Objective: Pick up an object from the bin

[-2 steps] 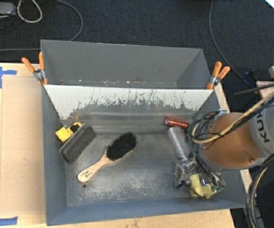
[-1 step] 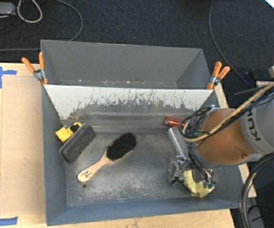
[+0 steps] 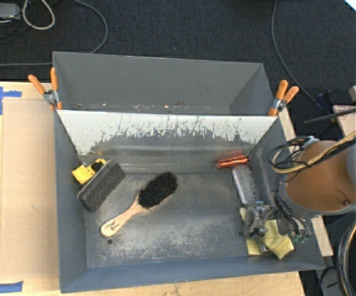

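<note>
- Ribbed grey metal strip, long and narrow like a grater blade (image 3: 244, 184): it lies on the floor of the grey metal bin (image 3: 165, 97), close along the right wall. Its long axis runs from the far end down towards the near right corner, leaning slightly right as it comes nearer.
- Short orange-red cylinder (image 3: 232, 162): it lies crosswise at the strip's far end, touching it or nearly so. Whether the two form one tool cannot be told.
- Claw (image 3: 256, 219): it sits low in the near right corner, among dark cables, at the near end of the metal strip. Whether it is released or clenched cannot be told, nor whether it grips anything. It overlaps the strip's near tip and the edge of the yellow-green piece below.
- Crumpled yellow-green piece, soft like sponge or cloth (image 3: 275, 244): it lies in the near right corner, just beside the claw, against the bin's wall.
- Brown rounded cover on the arm (image 3: 319, 187): it stands over the bin's right rim.
- Wooden-handled brush with black bristles (image 3: 139, 203): it lies mid-floor, well apart from the claw, with its handle pointing to the near left.
- Dark grey rectangular block (image 3: 101, 187): it lies at the left, tilted, touching a small yellow tape measure (image 3: 85, 171) behind it.
</note>
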{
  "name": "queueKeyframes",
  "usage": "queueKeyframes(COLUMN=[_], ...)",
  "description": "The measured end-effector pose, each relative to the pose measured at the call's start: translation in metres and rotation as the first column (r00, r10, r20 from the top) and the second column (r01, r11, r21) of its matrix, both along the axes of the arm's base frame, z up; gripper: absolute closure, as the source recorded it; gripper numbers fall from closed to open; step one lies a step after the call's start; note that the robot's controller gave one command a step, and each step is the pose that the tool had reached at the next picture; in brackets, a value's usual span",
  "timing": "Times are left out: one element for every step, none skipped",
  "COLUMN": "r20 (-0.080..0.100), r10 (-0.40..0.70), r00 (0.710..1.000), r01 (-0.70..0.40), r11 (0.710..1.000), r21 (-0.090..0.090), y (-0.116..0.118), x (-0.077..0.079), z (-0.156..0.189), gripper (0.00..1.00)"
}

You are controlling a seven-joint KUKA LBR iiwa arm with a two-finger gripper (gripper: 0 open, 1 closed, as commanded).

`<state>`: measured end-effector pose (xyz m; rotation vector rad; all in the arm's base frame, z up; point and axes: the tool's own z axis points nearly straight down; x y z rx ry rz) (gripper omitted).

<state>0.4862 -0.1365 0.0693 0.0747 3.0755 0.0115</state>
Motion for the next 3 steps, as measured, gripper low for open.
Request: queueKeyframes(r20=[0.003, -0.001, -0.006], r10=[0.138, 0.112, -0.140], r00=[0.990, 0.994, 0.990], r01=[-0.138, -0.112, 0.140], r11=[0.990, 0.994, 0.990], r21=[-0.004, -0.003, 0.016], y=[0.064, 0.050, 0.098], x=[0.058, 0.044, 0.026], z=[0.000, 0.000, 0.000], gripper=[1.00, 1.00, 1.00])
